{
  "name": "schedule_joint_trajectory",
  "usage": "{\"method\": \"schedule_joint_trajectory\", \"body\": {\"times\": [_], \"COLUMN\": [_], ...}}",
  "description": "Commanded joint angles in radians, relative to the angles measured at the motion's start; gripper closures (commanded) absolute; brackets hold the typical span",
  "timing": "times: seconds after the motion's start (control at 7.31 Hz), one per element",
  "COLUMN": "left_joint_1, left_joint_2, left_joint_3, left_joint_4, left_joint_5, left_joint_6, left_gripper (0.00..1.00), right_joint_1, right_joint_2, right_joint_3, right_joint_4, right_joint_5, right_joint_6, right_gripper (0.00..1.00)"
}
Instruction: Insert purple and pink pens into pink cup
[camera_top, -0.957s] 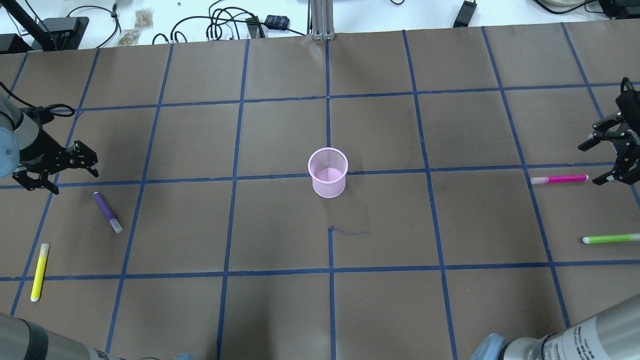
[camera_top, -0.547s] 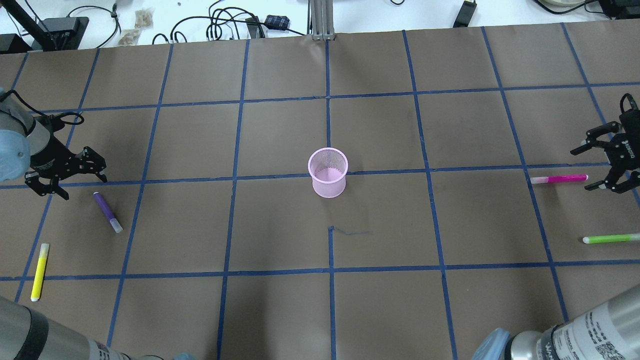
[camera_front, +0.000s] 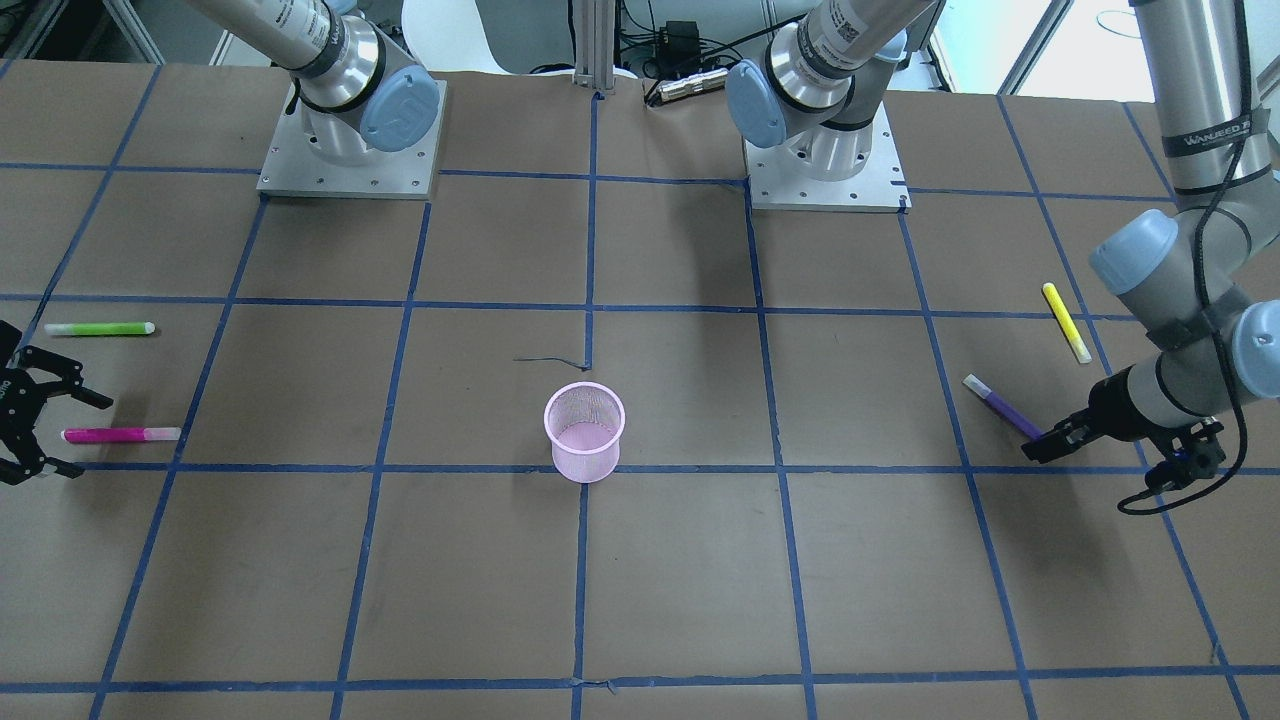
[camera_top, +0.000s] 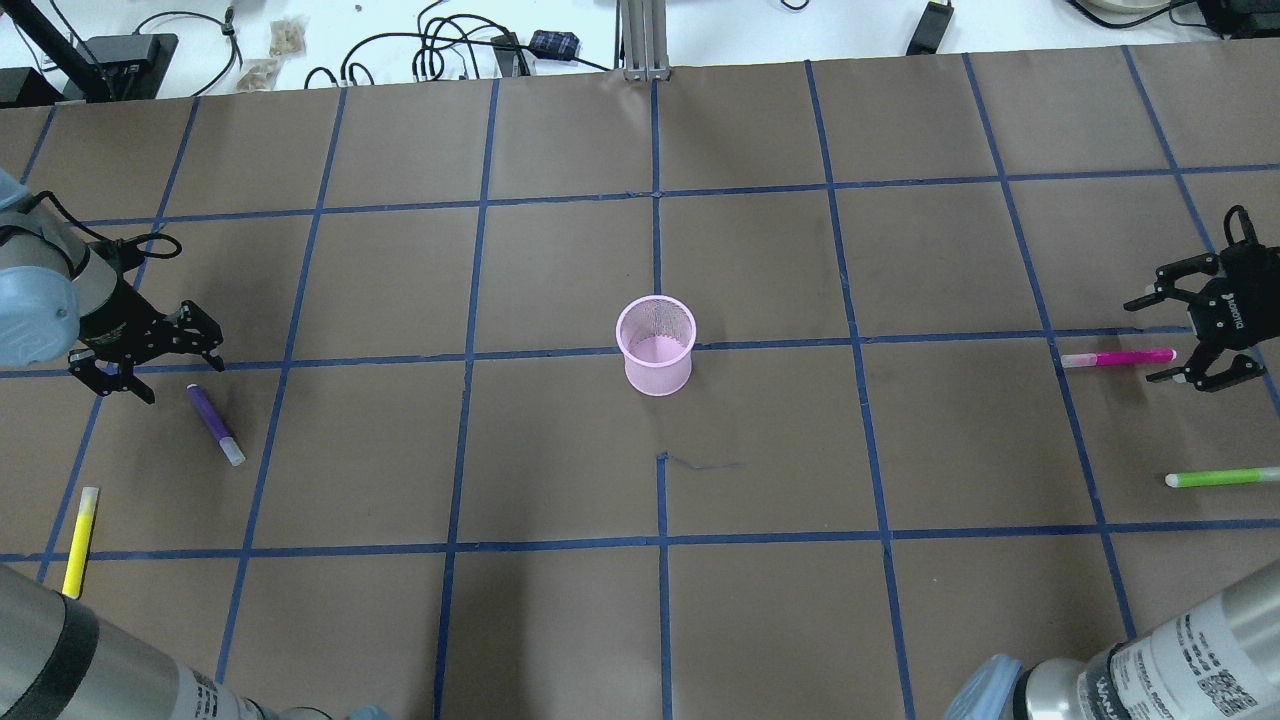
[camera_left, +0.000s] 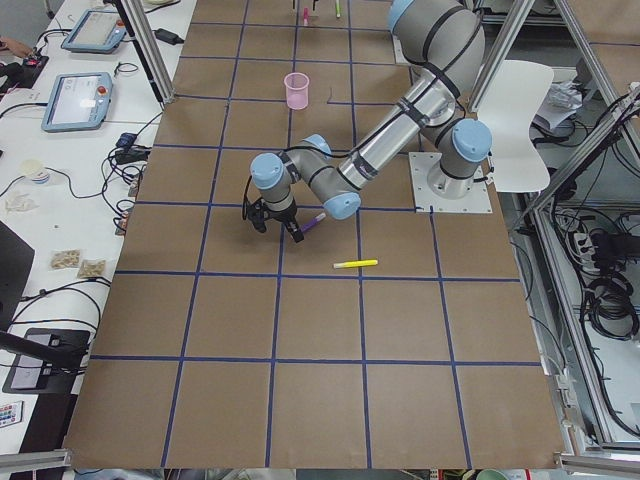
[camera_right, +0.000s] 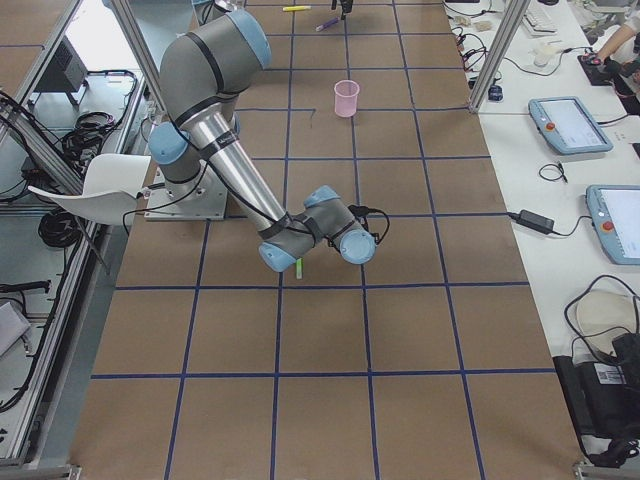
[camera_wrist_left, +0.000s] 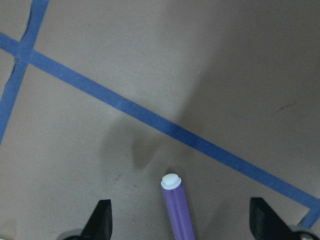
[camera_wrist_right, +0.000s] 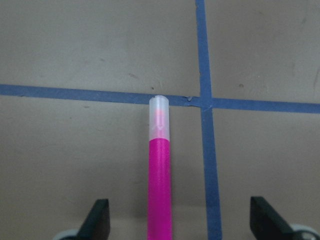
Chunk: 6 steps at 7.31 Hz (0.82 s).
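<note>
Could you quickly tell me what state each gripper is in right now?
Left gripper: open, empty, near purple pen.
Right gripper: open, empty, near pink pen.

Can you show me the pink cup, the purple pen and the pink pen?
pink cup (camera_top: 657, 372), overhead view, its front wall.
purple pen (camera_top: 209, 413), overhead view, its purple barrel.
pink pen (camera_top: 1128, 357), overhead view, its pink barrel.

Purple pen (camera_wrist_left: 177, 210), pink pen (camera_wrist_right: 159, 190): lower ends cut off by wrist views' bottom edge.

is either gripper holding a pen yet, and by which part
Nothing is held. The left gripper is open at an end of the purple pen, the right gripper open at an end of the pink pen.
</note>
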Motion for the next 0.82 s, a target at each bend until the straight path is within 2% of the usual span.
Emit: {"method": "schedule_joint_trajectory", "body": {"times": [0.0,0.14,0.41,0.55,0.68], "left_joint_1": [0.0,0.001,0.001,0.0,0.001], "left_joint_2": [-0.01,-0.015,-0.022,-0.022,-0.022], "left_joint_3": [-0.006,-0.006,-0.006,-0.006,-0.007], "left_joint_4": [0.002,0.002,0.004,0.002,0.002], "left_joint_5": [-0.001,-0.001,-0.001,0.001,0.001], "left_joint_6": [0.0,0.0,0.002,0.002,0.002], "left_gripper": [0.14,0.15,0.25,0.35,0.55], "right_joint_1": [0.0,0.0,0.0,0.0,0.0], "right_joint_2": [0.006,0.006,0.006,0.006,0.006], "right_joint_3": [0.012,0.012,0.012,0.012,0.012], "right_joint_4": [-0.02,-0.018,-0.011,-0.009,-0.009], "right_joint_5": [-0.005,-0.01,-0.007,0.002,0.003], "right_joint_6": [0.004,0.005,-0.001,-0.001,0.001], "right_gripper": [0.01,0.09,0.49,0.7,0.84]}}
